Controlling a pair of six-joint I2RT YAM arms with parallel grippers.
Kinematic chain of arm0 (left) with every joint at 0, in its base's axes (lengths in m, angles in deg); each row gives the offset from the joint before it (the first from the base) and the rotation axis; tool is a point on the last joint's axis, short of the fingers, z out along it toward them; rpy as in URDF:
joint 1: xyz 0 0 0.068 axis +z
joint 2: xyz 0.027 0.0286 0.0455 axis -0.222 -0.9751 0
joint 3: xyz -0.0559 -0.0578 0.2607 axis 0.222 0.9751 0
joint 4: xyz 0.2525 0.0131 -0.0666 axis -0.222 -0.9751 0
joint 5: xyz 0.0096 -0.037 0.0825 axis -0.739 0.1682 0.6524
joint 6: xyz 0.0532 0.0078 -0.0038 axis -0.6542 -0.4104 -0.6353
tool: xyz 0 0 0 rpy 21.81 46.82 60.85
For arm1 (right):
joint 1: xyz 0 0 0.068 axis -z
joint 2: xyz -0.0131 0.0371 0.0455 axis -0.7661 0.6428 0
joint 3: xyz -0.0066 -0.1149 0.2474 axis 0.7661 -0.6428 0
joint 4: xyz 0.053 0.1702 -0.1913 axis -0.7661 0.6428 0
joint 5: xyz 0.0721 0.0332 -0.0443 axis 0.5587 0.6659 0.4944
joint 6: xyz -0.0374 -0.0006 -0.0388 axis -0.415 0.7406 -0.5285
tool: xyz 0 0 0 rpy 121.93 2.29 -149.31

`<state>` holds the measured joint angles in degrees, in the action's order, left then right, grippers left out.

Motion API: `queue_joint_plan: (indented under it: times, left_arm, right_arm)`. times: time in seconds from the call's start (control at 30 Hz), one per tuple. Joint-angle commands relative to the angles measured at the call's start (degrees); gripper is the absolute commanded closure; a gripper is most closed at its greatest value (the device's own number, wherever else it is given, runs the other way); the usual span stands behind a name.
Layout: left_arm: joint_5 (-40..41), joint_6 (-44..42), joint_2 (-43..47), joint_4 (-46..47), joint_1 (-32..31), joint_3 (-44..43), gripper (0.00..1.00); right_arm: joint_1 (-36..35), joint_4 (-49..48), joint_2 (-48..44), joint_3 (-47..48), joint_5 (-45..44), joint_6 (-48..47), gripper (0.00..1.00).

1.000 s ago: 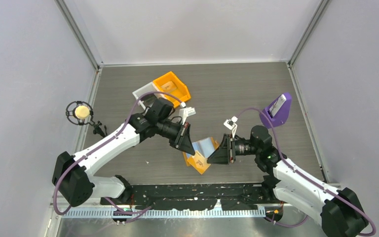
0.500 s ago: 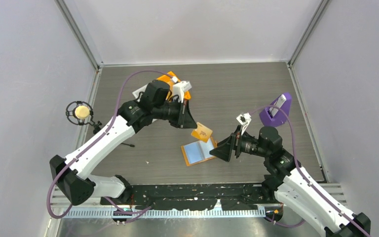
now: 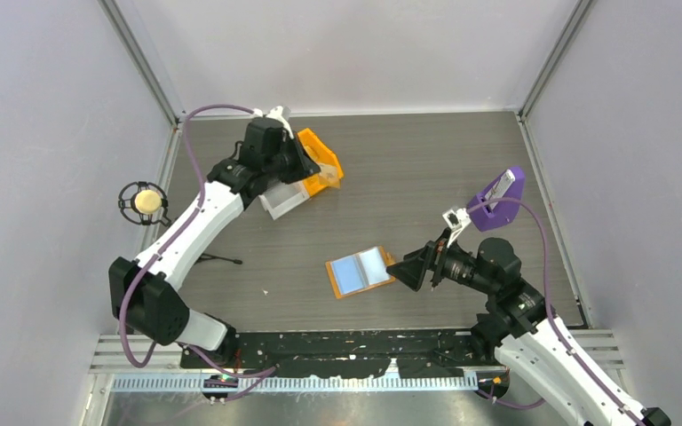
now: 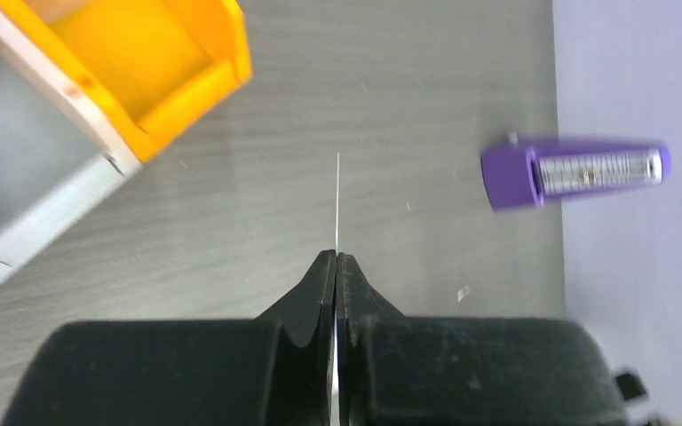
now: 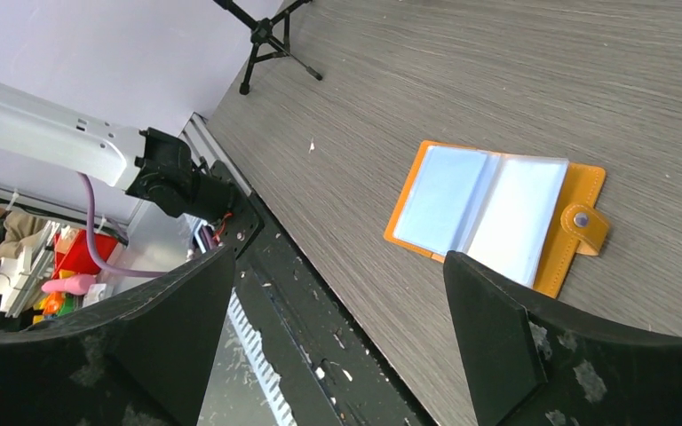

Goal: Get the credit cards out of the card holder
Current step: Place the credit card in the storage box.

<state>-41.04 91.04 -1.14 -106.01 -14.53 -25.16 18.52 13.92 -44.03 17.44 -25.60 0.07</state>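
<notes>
Far L: small mic (image 3: 146,201) w/ yellow foam ball in a ring mount, on mini tripod by L wall. L arm reaches to back-L of table. L gripper (image 4: 336,266) is pinched tight on a thin card (image 4: 337,200), seen edge-on from L wrist, sticking straight out past the fingertips and held off the table just beside orange bin (image 4: 169,62). That bin sits right against a grey-white bin (image 4: 35,186). Mid table: card holder (image 3: 361,271) lies open and flat, 2 light blue pocket panels up, orange cover showing round the edges, snap tab on the side facing R gripper (image 3: 404,269). R gripper's jaws are spread wide w/ nothing between them, high above the table, by holder's R edge only as seen from above, not touching. Far R: purple wedge stand (image 3: 497,202) w/ slim silver device in it, near R wall.
</notes>
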Motion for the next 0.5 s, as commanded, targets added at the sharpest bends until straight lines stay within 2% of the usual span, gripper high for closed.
queue_joint_plan:
  times: [0.0,0.17,0.47]
  left_arm:
    - [12.1,5.7,-0.1,9.8,4.0,-0.6,1.0]
    - [20.2,6.6,-3.5,11.4,5.5,-2.4,1.0]
    - [24.1,10.0,-11.5,14.7,7.1,-5.2,1.0]
  right_arm:
    - [0.2,2.5,-0.9,2.5,-2.3,-1.8,0.05]
    - [0.2,4.3,-0.6,3.8,-2.6,-3.6,0.05]
    - [0.2,3.8,2.3,4.3,-2.6,-4.2,0.05]
